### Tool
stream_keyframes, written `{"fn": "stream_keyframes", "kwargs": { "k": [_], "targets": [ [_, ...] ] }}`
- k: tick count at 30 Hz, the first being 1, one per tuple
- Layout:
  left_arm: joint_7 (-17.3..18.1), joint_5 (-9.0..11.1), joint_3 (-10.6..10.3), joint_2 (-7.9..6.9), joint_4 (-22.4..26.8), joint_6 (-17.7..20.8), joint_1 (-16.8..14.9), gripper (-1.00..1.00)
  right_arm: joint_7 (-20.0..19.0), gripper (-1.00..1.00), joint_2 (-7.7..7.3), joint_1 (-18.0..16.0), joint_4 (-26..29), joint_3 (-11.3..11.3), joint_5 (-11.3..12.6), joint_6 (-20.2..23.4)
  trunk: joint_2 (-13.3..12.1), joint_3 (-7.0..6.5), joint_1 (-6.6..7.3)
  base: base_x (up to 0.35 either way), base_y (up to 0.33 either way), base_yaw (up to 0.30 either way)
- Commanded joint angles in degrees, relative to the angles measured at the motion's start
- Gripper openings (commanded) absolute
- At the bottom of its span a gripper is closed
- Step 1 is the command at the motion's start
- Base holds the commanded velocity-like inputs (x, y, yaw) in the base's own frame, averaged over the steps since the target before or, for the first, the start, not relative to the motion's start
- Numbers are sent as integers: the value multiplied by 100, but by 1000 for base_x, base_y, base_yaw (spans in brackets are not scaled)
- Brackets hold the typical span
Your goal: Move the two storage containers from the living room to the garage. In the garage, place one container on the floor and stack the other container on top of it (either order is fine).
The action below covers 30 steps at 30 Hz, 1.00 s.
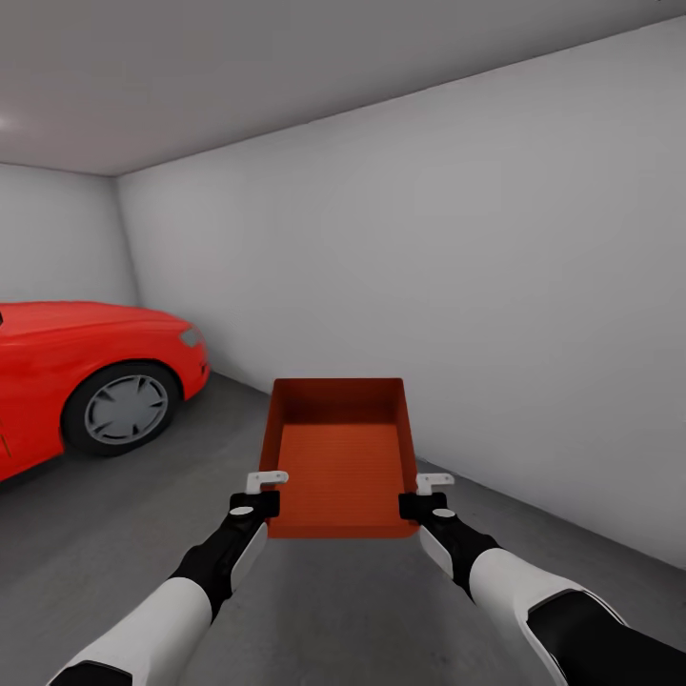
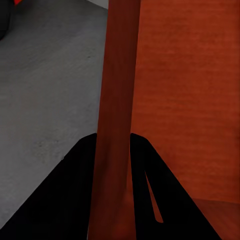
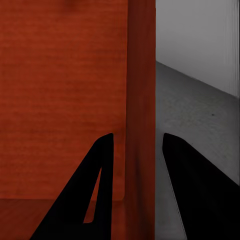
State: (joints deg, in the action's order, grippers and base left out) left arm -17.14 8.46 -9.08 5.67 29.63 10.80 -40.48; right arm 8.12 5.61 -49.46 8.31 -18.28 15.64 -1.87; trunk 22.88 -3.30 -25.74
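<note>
The fingers (image 2: 75,200) of the left gripper (image 2: 114,150) straddle the left side wall of a red-orange storage container (image 1: 341,467), one black finger outside the wall and one inside, both pressed against it. The fingers (image 3: 95,190) of the right gripper (image 3: 137,145) straddle the opposite wall in the same way; the inner finger stands a little off the wall, and the outer one seems to stand a little off it too, though the angle makes that hard to judge.

In the head view the container is held out in front of the robot between both arms, gripped near its closer corners, open side up and empty, its ribbed bottom visible. It hangs above the dark grey concrete floor (image 1: 114,553) and touches nothing but the grippers.

The room is the garage: a plain grey-white wall (image 1: 476,267) runs along the right and meets another wall at a far corner. To the left stands a red car (image 1: 76,367), its front wheel (image 1: 124,408) resting on the floor, well apart from the container.
</note>
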Motion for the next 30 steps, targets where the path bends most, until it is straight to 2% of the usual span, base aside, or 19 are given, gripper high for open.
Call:
{"fn": "stream_keyframes", "kwargs": {
  "k": [1, 20, 30],
  "targets": [
    [-369, -116, 82, -48, 34, 45, -4, -100, 40, -100, -60, -2, -93, 87, 86, -24, 5, 2, -5, 230, 0, -246],
    [-369, -116, 82, -48, 35, 45, -4, -100, 40, -100, -63, -2, -93, 87, 87, -24, 5, 2, -5, 223, 0, -246],
    [-373, -116, 91, -48, 43, 52, -4, -100, 40, -100, -61, -2, -93, 87, 88, -24, 5, 2, -5, 140, 8, -246]
  ]
}}
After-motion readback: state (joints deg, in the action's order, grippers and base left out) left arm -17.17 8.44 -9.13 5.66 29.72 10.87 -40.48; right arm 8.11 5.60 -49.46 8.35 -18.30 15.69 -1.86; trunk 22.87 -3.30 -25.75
